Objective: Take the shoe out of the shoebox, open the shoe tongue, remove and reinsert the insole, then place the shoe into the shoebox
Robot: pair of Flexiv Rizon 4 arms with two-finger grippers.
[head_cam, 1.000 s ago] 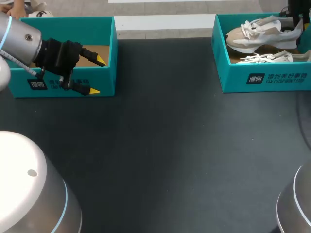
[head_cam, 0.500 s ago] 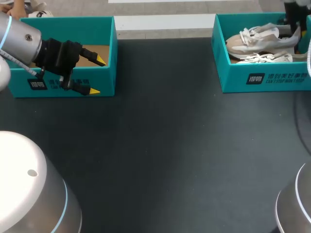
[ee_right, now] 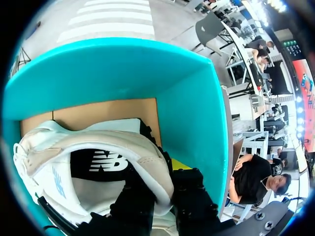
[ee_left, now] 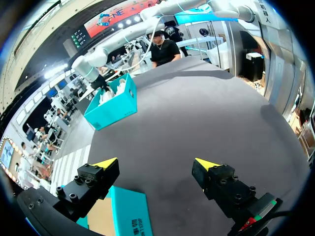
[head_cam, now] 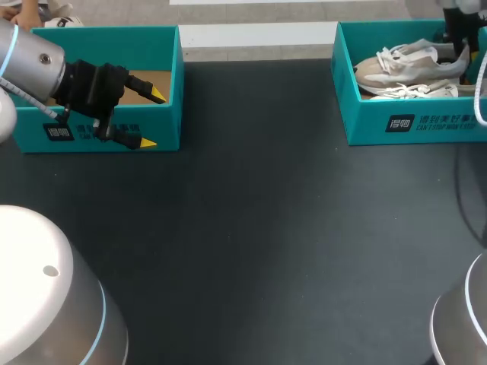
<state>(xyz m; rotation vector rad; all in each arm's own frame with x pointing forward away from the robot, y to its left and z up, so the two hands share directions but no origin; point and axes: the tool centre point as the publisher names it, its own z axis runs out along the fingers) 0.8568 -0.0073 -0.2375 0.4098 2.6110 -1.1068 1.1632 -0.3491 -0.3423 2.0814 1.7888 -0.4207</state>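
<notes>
Right gripper [ee_right: 165, 189]: fingers clamped on the heel rim of the shoe [head_cam: 411, 62], one finger inside the opening and one outside against the back of the heel. A yellow tip shows just behind the heel in the right wrist view.

Shoe position: inside the shoebox [head_cam: 411, 125], at the far right corner of the tabletop [head_cam: 251, 228]. It rides on top of the second shoe [head_cam: 415, 91], heel end slightly raised.

Key relation: the shoe's long axis runs along the far edge of the tabletop. The heel is toward the right edge, where the fingers hold it, and the toe points toward the middle. The body of the shoe therefore trails away from the fingers toward the shoebox's left wall. My judgement is that lifting out means going up first, so the toe clears that wall and the laces of the second shoe underneath.

Left gripper [head_cam: 152, 119]: fingers apart, holding nothing. It sits at the other box [head_cam: 114, 47] in the far left corner, one yellow tip over the brown cardboard floor and one in front of the near wall. It is well apart from the shoe, so the right arm is the nearer by far.

Count:
- shoes: two, both in the right-hand shoebox
- teal boxes: two
- arms: two, one gripper loaded
</notes>
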